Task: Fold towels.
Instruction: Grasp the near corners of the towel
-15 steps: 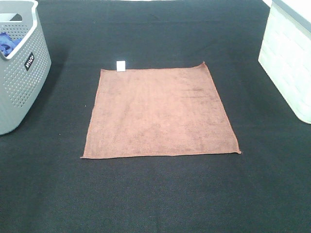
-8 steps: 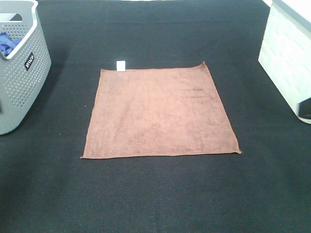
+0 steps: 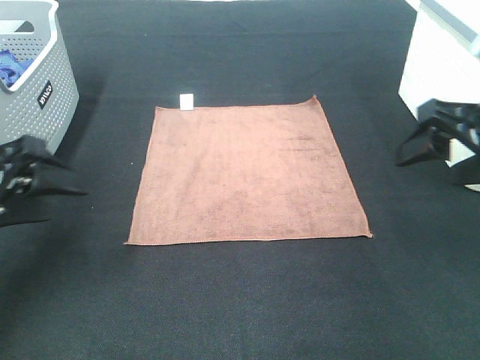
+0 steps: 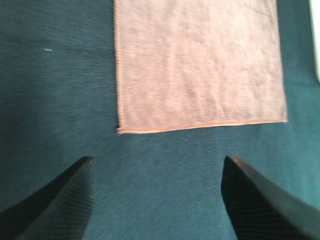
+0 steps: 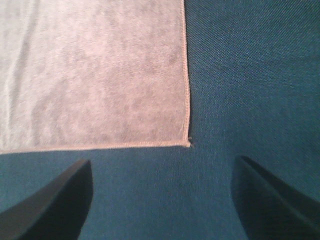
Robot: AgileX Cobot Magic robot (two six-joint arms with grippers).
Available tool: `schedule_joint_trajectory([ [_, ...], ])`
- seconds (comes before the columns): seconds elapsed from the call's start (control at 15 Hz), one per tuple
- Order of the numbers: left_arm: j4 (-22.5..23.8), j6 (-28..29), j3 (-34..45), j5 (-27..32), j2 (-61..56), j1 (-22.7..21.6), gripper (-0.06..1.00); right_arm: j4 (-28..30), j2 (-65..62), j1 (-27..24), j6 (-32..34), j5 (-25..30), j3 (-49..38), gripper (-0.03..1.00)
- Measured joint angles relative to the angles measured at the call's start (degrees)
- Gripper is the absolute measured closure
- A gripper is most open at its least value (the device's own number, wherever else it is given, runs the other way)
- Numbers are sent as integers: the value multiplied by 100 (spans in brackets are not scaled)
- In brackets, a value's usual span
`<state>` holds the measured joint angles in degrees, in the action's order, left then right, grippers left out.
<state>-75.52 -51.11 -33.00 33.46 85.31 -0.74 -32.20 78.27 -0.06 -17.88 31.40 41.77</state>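
Left gripper (image 3: 67, 207), right gripper (image 3: 407, 139) (new arrivals)

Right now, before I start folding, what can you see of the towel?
The towel is a reddish-brown square of fuzzy, microfibre-like cloth with a stitched hem. It lies flat and unfolded on the black mat. A small white tag sticks out at the far left corner; the far right corner peaks slightly. Only the mat touches it: the left gripper and right gripper are open and off to its sides.

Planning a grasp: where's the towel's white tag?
Exterior high view: the white tag sits at the far-left corner of the towel, toward the grey basket.
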Motion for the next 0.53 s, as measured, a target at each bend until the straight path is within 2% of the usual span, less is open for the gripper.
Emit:
schedule_joint_trajectory([
  [0.13, -332, -275, -407, 275, 785, 0, 27, -97, 647, 0, 0, -6, 321, 24],
  [0.33, -378, -338, -900, 275, 1713, 0, 27, -292, 1696, 0, -344, 103, 710, 24],
  [0.53, -476, -338, -1140, 281, 2097, 0, 27, -544, 2280, 0, -693, 149, 957, 24],
])
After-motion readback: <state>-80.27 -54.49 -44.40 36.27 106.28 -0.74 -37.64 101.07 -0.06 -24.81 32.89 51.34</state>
